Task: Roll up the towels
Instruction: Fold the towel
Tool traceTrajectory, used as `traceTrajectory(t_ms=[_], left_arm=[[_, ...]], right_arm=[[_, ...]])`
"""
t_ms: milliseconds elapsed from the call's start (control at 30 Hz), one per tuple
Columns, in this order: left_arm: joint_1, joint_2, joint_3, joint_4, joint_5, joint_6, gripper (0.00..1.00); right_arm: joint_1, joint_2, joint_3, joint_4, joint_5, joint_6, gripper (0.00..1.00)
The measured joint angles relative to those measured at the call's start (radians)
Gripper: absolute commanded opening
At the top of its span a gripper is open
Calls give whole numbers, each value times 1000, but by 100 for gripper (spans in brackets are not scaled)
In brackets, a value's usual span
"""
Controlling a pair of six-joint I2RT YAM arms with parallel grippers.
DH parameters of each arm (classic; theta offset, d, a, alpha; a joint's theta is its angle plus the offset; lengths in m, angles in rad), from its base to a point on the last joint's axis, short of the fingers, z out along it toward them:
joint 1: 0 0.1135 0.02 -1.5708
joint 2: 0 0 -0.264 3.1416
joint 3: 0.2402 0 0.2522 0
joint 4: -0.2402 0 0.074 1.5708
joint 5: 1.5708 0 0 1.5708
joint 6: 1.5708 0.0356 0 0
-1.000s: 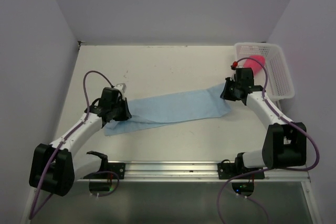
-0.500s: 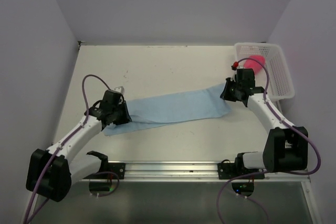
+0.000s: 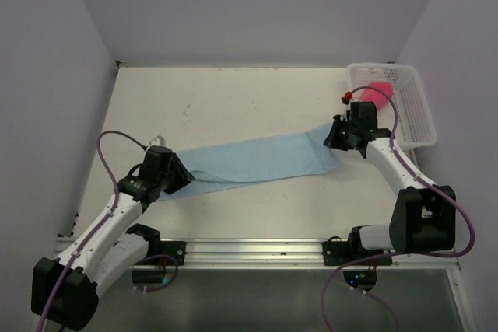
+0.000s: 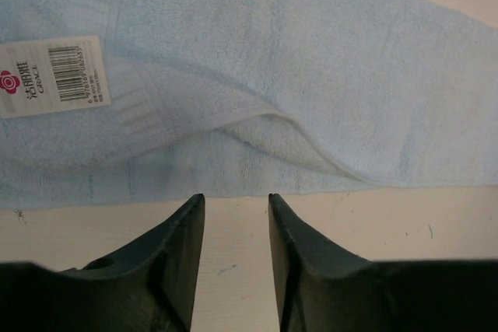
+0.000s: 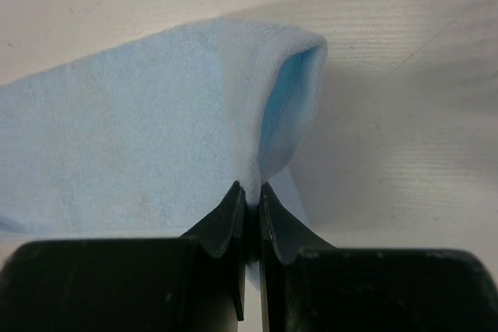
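Note:
The light blue towel lies stretched as a long band across the middle of the table. My right gripper is shut on its right end, and the right wrist view shows the cloth pinched and lifted between the closed jaws. My left gripper stands open just short of the towel's left end, with only bare table between its fingers. A white paper label is fixed near that end. The red-pink towel sits in the white basket.
The white mesh basket stands at the back right corner, close behind the right wrist. Grey walls close off the table on the left, back and right. A metal rail runs along the near edge between the arm bases.
The left gripper has let go of the towel's left end, opened and drawn back toward the near left. The right gripper holds its end still.

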Motion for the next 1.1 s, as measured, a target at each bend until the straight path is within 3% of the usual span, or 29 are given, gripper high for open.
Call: traceTrajectory(t_ms=[267,500,1100], left_arm=[[0,-78,-50,13,-113,-168,50],[0,-58,-63,13,-200,-329,59],[0,-9,-142,72,-309,-505,58]], right_arm=[[0,41,0,8,-16,5,0],[0,52,0,8,-16,5,0],[0,53,-22,15,-18,6,0]])
